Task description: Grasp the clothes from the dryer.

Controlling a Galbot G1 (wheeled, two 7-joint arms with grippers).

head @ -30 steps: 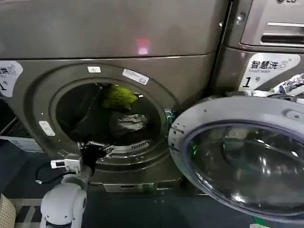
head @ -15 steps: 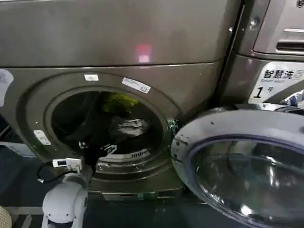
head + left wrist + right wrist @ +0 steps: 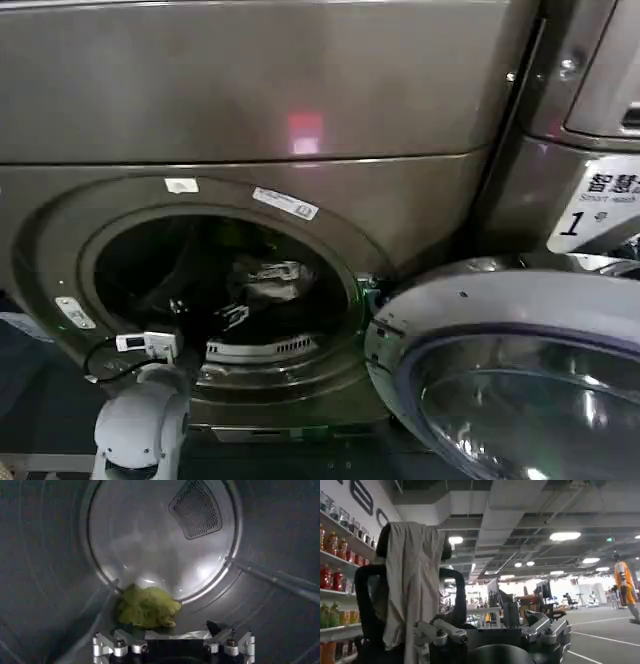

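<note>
The dryer (image 3: 250,90) stands with its round door (image 3: 480,300) swung open to the right. Inside the drum mouth lies the white-grey piece of the clothes (image 3: 270,280). My left arm reaches in from the lower left, and its gripper (image 3: 205,318) is low inside the drum. From the left wrist, the yellow-green cloth (image 3: 147,606) rests on the drum floor just ahead of my left gripper (image 3: 172,629), which is open; one dark fingertip (image 3: 214,627) shows beside the cloth. My right gripper (image 3: 492,619) is open, away from the dryer, facing the room.
A second machine with a white "1" sticker (image 3: 590,205) stands to the right. The drum's back wall carries a mesh vent (image 3: 196,507) and its side wall a raised paddle (image 3: 275,577). A chair draped with beige fabric (image 3: 412,580) and bottle shelves (image 3: 335,555) are before the right wrist.
The head view has shifted, so the dryer now sits lower and looks larger. My left gripper has gone deeper into the drum.
</note>
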